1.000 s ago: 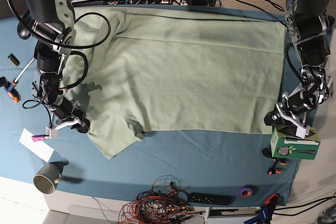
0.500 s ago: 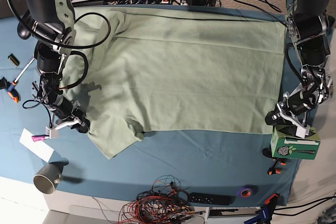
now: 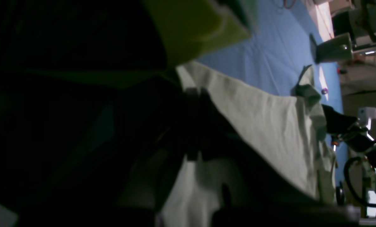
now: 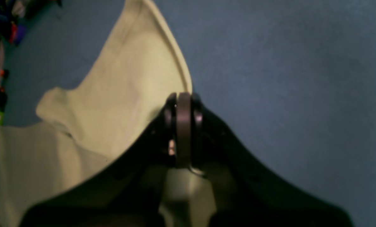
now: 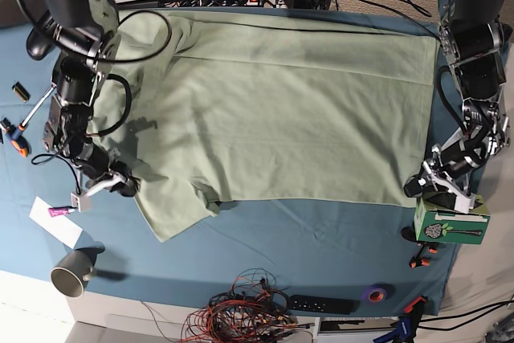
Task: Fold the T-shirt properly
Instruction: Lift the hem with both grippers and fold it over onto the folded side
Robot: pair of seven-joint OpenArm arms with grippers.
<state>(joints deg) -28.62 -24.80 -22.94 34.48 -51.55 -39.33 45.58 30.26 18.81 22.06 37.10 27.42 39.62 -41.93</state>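
Shirt (image 5: 297, 110): soft, light, limp knit; best being taken by edges. Right hand (image 4: 183, 97) being kept clamped on sleeve hem; left hand (image 5: 423, 185) closed on bottom corner.

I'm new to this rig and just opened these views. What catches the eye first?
A big sage-green T-shirt lies spread across the blue cloth. The right hand is shut on its sleeve edge, and the left hand sits at the bottom corner on the opposite side. A green box stands just beside that hand.

I count one shirt (image 5: 281, 110), one blue cloth (image 5: 321, 238), my two grippers (image 5: 120, 186) (image 5: 424, 184), one green box (image 5: 450, 221), one cup (image 5: 72, 272), one tape roll (image 5: 376, 293), one wire tangle (image 5: 241, 315).
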